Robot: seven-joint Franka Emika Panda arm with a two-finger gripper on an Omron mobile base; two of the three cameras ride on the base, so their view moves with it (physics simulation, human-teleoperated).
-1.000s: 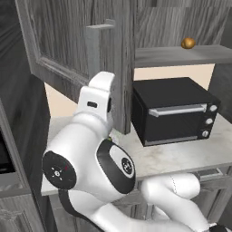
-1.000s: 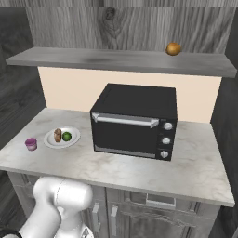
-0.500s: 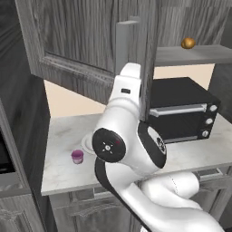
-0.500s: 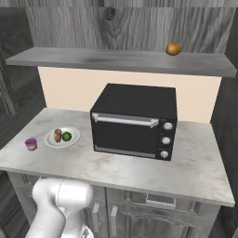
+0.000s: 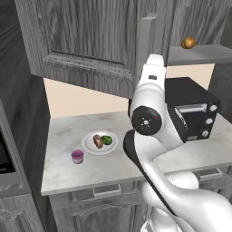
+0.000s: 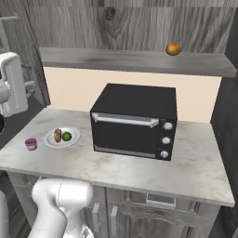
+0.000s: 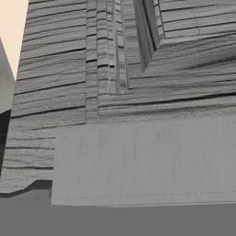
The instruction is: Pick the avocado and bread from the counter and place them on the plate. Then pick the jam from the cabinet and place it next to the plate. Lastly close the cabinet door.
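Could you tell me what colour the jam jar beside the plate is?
Magenta-pink jam jar, clearest in the left base view.

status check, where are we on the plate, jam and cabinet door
Tool open, empty, up at the cabinet door. Avocado and bread on plate, jam beside it. Door not yet shut. Nothing blocking.

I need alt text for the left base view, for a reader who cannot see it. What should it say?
A white robot arm reaches up to an open dark grey cabinet door above a marbled counter. On the counter, a white plate holds the bread and the avocado, with the pink jam jar beside it. A black toaster oven stands at the right.
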